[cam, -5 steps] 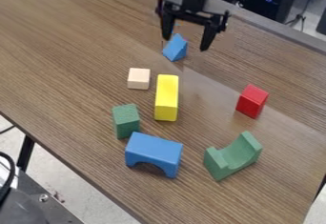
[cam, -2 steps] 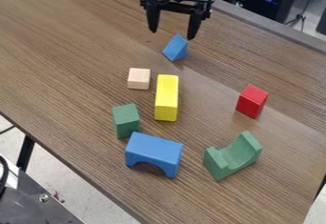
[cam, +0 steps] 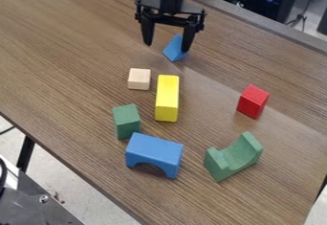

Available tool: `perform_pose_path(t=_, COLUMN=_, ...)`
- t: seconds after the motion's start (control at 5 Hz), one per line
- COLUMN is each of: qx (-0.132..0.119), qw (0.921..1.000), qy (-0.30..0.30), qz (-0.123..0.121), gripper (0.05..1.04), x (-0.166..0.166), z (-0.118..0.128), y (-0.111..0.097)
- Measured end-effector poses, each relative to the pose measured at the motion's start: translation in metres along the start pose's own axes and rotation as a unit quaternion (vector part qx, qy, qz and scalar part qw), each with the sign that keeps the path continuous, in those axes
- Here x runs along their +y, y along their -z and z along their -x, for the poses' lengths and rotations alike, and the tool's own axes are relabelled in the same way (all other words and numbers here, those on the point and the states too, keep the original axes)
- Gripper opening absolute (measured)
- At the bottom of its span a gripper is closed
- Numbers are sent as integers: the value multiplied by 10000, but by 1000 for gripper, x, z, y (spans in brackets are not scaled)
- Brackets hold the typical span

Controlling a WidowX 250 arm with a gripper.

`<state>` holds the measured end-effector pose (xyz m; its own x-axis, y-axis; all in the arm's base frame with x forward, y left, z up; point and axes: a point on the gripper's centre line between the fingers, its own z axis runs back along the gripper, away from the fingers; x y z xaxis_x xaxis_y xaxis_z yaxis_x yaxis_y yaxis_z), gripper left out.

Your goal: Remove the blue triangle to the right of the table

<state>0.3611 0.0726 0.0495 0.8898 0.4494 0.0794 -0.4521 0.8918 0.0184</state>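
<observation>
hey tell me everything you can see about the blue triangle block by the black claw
The blue triangular block looks like smooth painted wood, with flat faces, straight edges and a pointed top. It rests on the brown wood-grain table, beyond the small cream cube. One finger of the open black two-finger claw hides part of its picture-right side; I can't tell whether they touch.

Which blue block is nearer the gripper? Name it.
The blue triangle, just below the gripper in the picture. The other blue block, the arch, sits much farther away, beyond the yellow block.
</observation>
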Motion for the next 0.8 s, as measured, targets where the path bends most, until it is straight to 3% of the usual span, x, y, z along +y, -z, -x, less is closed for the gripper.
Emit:
perform_pose_path(t=0.6, qx=-105, qw=9999, qy=73, qz=33, gripper=1000, x=6, z=-9, y=-3)
perform_pose_path(t=0.8, qx=-305, qw=9988, qy=335, qz=182, gripper=1000, x=3, z=-14, y=-5)
